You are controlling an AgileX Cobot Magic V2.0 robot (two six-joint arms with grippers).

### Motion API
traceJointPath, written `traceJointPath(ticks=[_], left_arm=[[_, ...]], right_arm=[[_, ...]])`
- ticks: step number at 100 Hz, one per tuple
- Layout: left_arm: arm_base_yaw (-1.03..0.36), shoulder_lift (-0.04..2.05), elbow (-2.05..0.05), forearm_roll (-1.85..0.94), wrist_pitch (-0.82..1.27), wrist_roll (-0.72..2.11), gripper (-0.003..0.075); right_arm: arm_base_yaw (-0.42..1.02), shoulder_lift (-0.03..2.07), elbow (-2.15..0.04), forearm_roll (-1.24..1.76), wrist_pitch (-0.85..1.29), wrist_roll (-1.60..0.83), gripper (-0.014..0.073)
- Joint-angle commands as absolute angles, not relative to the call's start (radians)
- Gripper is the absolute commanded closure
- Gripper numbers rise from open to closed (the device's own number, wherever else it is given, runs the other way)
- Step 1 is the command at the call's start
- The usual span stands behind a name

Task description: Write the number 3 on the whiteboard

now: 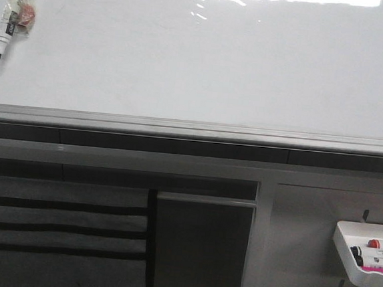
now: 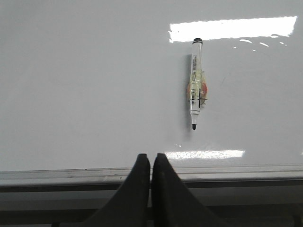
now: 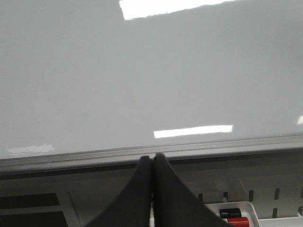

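The whiteboard (image 1: 205,64) stood blank and glossy with glare, its face wide open down to the grey bottom rail (image 1: 193,128). One marker (image 1: 14,10) hung tip down at its upper left. Below the rail, one white tray (image 1: 363,254) of markers sat on a grey perforated panel (image 1: 308,261) at lower right. The left hand (image 2: 151,163) and right hand (image 3: 152,163) were both clenched, empty, before the rail.
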State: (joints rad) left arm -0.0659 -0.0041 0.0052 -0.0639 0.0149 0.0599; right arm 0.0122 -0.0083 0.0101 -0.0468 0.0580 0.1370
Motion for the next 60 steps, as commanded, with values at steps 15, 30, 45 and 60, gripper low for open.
traceJointPath(ticks=[15,30,45,60], left_arm=[[-0.062,-0.032,0.013,-0.064,-0.061,0.048,0.0741],[-0.062,-0.032,0.013,-0.064,-0.061,0.048,0.0741],[-0.062,-0.032,0.013,-0.064,-0.061,0.048,0.0741],[-0.062,-0.032,0.013,-0.064,-0.063,0.048,0.0741]], right_arm=[[0.006,-0.024,0.037,-0.057,-0.023,0.132,0.0663],[0.006,-0.024,0.037,-0.057,-0.023,0.132,0.0663],[0.006,-0.024,0.037,-0.057,-0.023,0.132,0.0663],[0.006,-0.024,0.037,-0.057,-0.023,0.125,0.0663]])
